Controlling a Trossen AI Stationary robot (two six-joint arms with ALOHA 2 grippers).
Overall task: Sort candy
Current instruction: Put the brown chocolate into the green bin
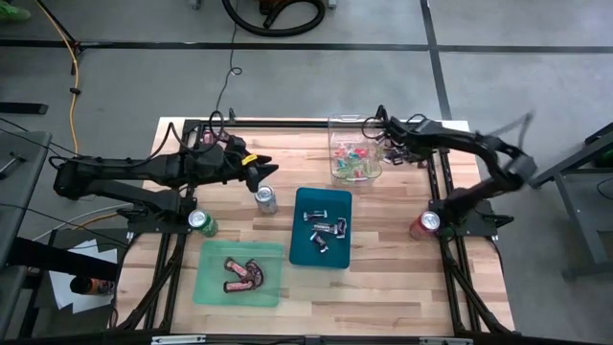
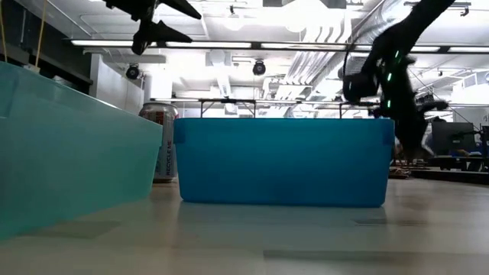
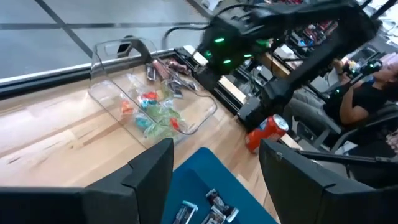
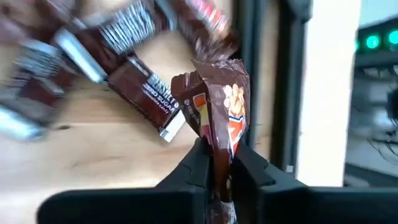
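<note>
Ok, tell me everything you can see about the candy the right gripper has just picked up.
The wrapped candy is a small dark red-brown packet with a crimped, crinkled top edge and an orange and white printed patch on its face. The wrapper looks like glossy foil or plastic. It stands roughly upright, pinched at its lower end between the jaws of the right gripper, with the rest sticking up free. Behind it, more dark wrapped candies lie on the wooden table near the far right edge.

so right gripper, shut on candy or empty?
Shut on candy: in the right wrist view the right gripper has both fingers pinching a red-brown wrapped bar above the table.
</note>
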